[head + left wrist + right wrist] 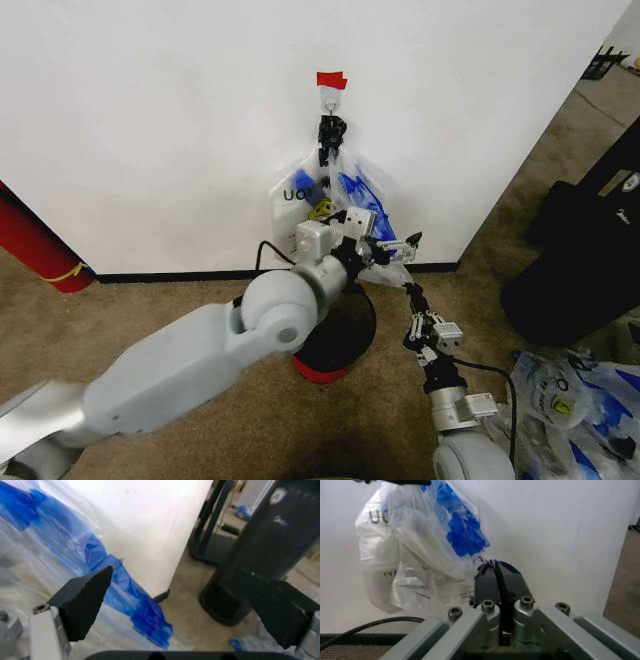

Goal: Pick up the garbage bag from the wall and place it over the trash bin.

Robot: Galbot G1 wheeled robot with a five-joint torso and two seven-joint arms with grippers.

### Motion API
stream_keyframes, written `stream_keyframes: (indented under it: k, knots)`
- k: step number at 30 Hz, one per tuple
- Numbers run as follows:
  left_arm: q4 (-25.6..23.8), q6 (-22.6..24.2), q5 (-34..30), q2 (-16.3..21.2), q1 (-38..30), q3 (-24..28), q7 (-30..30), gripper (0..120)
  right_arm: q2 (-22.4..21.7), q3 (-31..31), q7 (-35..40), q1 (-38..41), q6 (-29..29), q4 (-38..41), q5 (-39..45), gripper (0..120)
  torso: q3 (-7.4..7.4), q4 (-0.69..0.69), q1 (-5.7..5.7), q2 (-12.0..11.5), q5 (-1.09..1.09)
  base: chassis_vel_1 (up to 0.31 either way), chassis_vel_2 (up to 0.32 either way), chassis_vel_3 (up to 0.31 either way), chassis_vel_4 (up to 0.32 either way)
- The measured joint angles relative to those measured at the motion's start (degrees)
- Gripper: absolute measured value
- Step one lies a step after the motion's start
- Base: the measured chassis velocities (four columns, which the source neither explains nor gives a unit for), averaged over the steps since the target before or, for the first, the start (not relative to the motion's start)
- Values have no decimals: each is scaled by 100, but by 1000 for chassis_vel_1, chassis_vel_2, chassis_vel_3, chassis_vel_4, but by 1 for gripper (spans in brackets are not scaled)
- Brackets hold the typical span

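Several clear garbage bags [325, 195] with blue print hang from a small hook [330, 99] under red tape [331, 79] on the white wall [150, 120]. My left gripper [392, 246] is open beside their lower right part, and its black pads [85, 600] stand wide apart around blue-printed plastic [125, 592]. My right gripper [411, 289] reaches up from below. Its fingers [497, 581] are pressed together on the stretched corner of a garbage bag [435, 547]. The black mesh trash bin [352, 325] with a red base [322, 369] stands under the bags, largely hidden by my left arm.
A large red cylinder [35, 248] leans by the wall at the left. A bulky black object [585, 250] stands on the carpet to the right, with a pile of similar bags [570, 405] in front of it. A black baseboard [180, 275] runs along the wall.
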Motion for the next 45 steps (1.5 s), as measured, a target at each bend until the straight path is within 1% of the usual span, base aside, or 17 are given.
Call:
stream_keyframes:
  k: [2,5,6,11,16,21,22,27,28,32,33,34,37,40,41,43,45]
  knots:
    - [104,222,8,-87,-42,67,-163,95,-19,19,-6,6,2,-2,21,0,0,0,0,0,0,0,0,0,0]
    - [207,481,-245,-235,-52,91,-435,84,-36,40,-11,21,3,-12,59,0,0,0,-1,0,-1,0,0,0,0]
    - [207,481,-245,-235,-52,91,-435,84,-36,40,-11,21,3,-12,59,0,0,0,-1,0,-1,0,0,0,0]
    - [478,866,-459,-463,-195,179,-880,65,-90,89,-13,48,2,-18,155,0,0,-1,-1,0,0,0,0,0,0]
    - [683,1012,-915,-672,-261,110,-1290,62,-123,141,-15,70,-10,-12,237,0,0,-2,-1,1,-1,0,0,0,0]
    - [784,815,-1111,-702,-276,-19,-1372,42,-161,195,-13,122,-18,-74,303,0,0,-1,-1,1,-1,0,0,0,0]
    - [784,815,-1111,-702,-276,-19,-1372,42,-161,195,-13,122,-18,-74,303,0,0,-1,-1,1,-1,0,0,0,0]
    - [780,757,-1143,-691,-215,-162,-1294,20,-150,169,-12,205,-18,-176,280,0,0,0,-1,1,-1,0,0,0,0]
    - [780,757,-1143,-691,-215,-162,-1294,20,-150,169,-12,205,-18,-176,280,0,0,0,-1,1,-1,0,0,0,0]
    - [825,703,-1125,-730,-215,-164,-1257,4,-142,139,-12,268,-27,-197,291,0,0,-1,-1,1,-1,0,0,0,0]
    - [825,703,-1125,-730,-215,-164,-1257,4,-142,139,-12,268,-27,-197,291,0,0,-1,-1,1,-1,0,0,0,0]
    - [819,661,-1096,-721,-214,-186,-1223,0,-142,139,-11,278,-27,-209,294,0,0,-2,-1,1,-1,0,0,0,0]
    - [558,363,-948,-512,-58,-402,-991,0,-155,168,12,267,-39,-212,408,0,-1,-3,-1,1,-1,0,0,0,0]
    - [168,36,-747,-168,379,-727,-666,0,-162,170,19,199,-96,-83,623,0,-1,0,-1,1,-2,0,0,0,0]
    - [168,36,-747,-168,379,-727,-666,0,-162,170,19,199,-96,-83,623,0,-1,0,-1,1,-2,0,0,0,0]
    - [13,-130,-671,-65,643,-938,-579,0,-183,167,-29,133,-126,-9,704,0,-1,3,-2,1,-2,0,0,0,0]
    - [-132,-320,-595,-39,977,-1216,-556,0,-252,167,-177,-9,-167,134,867,0,-1,1,-2,1,-3,0,0,0,0]
